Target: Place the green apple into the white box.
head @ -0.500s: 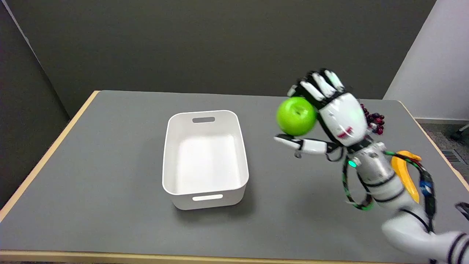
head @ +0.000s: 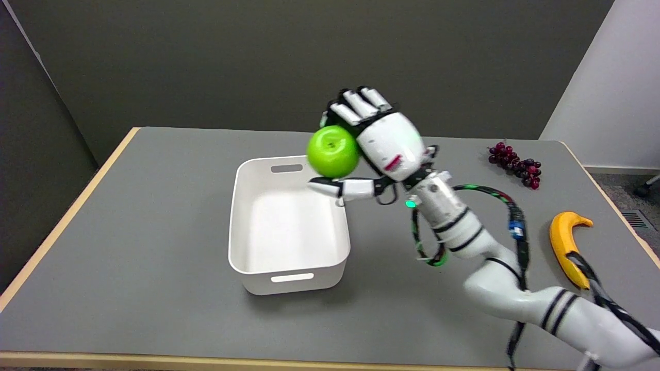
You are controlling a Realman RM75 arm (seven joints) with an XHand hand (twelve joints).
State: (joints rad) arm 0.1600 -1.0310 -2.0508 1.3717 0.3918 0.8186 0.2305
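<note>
I see my right hand (head: 379, 141) holding the green apple (head: 333, 151) in the air over the far right rim of the white box (head: 289, 268), grapes (head: 514, 165) and banana (head: 566, 247) right on the worktop (head: 154, 247)

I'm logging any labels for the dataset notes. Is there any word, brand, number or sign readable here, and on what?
No readable text anywhere.
Right hand: a small red mark on its white back, too blurred to read.
Green apple, white box, banana, grapes: no label shows.
</note>
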